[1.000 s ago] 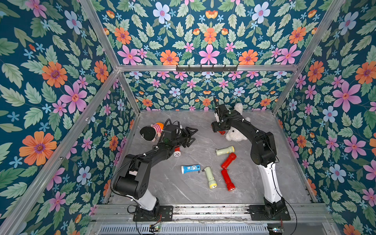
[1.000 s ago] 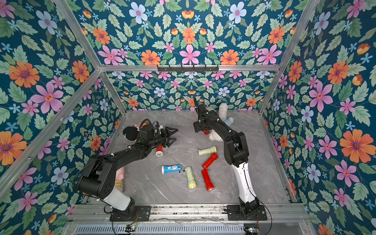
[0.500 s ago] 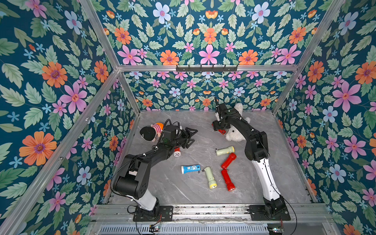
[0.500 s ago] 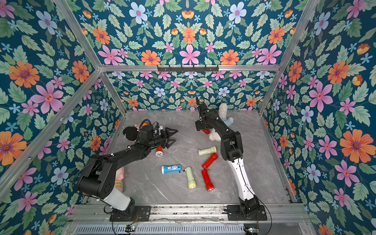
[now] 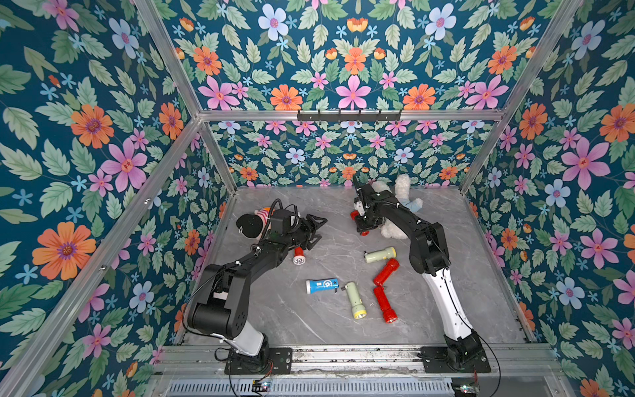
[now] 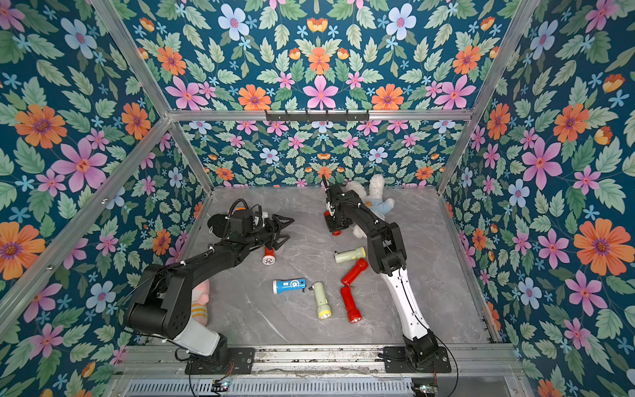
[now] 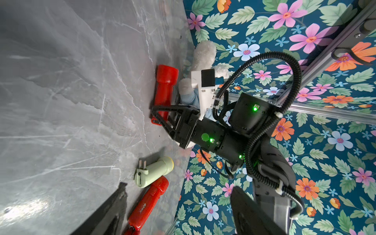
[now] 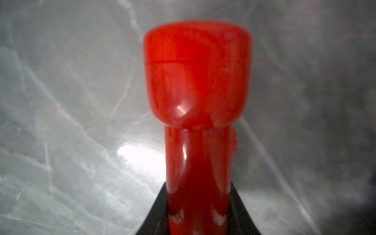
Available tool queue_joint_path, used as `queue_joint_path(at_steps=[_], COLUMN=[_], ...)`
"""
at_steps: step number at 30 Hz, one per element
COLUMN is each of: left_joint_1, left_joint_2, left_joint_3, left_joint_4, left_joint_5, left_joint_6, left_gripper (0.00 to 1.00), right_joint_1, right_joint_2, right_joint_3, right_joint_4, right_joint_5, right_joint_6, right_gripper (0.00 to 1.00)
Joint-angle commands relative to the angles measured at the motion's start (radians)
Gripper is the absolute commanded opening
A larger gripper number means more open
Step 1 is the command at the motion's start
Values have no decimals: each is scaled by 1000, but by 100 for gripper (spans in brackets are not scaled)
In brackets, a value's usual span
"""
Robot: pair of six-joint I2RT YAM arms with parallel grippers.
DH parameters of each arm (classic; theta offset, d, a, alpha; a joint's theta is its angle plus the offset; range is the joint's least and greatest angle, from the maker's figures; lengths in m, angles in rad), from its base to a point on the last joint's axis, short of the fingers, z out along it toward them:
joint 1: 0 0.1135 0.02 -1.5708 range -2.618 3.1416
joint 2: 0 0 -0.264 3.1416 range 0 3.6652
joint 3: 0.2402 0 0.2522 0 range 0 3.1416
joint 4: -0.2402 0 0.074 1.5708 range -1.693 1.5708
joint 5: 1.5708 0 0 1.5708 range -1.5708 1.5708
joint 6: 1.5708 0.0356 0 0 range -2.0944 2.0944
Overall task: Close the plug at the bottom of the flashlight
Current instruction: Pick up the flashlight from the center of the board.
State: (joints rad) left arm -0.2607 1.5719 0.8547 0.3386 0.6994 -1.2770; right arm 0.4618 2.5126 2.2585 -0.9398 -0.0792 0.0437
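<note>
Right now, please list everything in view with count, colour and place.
gripped red plastic flashlight: 1, red, far side
loose red plastic flashlights: 3, red, two centre right, one beneath left hand
pale green plastic flashlights: 2, green, centre
blue plastic flashlight: 1, blue, centre
white plush toy: 1, white, far right
dark-haired plush doll: 1, black, far left
pink plush toy: 1, pink, by left base
grey marble table: 1, grey, underneath
left hand: 1, black, open
right hand: 1, black, around gripped flashlight

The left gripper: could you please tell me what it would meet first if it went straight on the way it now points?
Probably the right gripper, closed on the red flashlight; only bare table lies between, though height is hard to judge.
</note>
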Motion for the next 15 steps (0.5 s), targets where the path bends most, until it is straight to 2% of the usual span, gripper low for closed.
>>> queue_joint_path(at_steps=[1, 5, 12, 15], left_joint_1=[18, 30, 64, 66], left_joint_2=[-9, -5, 52, 64], left_joint_3=[10, 18, 86, 120], left_joint_4=[-45, -72, -155, -159], left_joint_5=[-9, -16, -7, 20], left_joint_6=[43, 70, 151, 194], left_gripper=[82, 82, 84, 84], right_joint_1=[21, 33, 69, 69], right_joint_2=[-27, -128, -515, -595], right_joint_3=[-48, -181, -668, -691], right_joint_4=[-5, 70, 436, 388], right_joint_5=[-23, -122, -348, -487], right_joint_6=[-64, -88, -228, -282], right_gripper=[0, 0, 0, 1])
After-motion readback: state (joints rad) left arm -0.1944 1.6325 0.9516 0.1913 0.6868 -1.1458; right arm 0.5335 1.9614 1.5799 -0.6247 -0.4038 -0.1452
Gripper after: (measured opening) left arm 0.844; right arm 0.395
